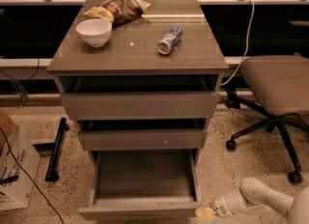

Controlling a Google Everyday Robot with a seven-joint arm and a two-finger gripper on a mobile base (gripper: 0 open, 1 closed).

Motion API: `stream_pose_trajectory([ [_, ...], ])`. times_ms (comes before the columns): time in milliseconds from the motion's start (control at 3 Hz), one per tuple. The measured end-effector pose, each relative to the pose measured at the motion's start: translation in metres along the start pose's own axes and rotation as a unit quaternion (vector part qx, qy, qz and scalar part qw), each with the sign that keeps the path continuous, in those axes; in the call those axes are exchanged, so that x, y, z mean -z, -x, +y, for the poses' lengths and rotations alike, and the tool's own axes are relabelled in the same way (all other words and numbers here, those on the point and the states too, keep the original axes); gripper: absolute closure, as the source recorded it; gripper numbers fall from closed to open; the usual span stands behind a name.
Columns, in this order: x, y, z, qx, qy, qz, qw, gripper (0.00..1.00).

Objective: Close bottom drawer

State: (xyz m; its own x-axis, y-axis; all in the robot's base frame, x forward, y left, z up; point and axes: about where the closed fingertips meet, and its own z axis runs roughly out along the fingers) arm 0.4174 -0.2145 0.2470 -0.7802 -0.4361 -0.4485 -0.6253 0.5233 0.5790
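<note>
The bottom drawer (142,212) of the grey-brown cabinet is pulled far out, showing its wide shallow empty tray (145,175). Its flat front runs along the lower edge of the camera view. My gripper (205,212) is at the lower right, on a white arm, with its tip at the right end of the drawer front, touching or nearly touching it. The middle drawer (142,138) and the top drawer (140,105) stand slightly open above it.
On the cabinet top (203,61) are a white bowl (94,31), a snack bag (118,8) and a lying can (170,39). An office chair (277,85) stands at the right. A cardboard box (14,162) and a black bar (55,148) are on the floor at the left.
</note>
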Motion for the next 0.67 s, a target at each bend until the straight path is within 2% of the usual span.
stream_pose_trajectory([
  [333,-0.032,-0.007,-0.014,-0.027,0.018,-0.013,0.9994,1.0],
  [667,-0.051,0.009,-0.031,-0.029,0.026,-0.035,0.9986,1.0],
])
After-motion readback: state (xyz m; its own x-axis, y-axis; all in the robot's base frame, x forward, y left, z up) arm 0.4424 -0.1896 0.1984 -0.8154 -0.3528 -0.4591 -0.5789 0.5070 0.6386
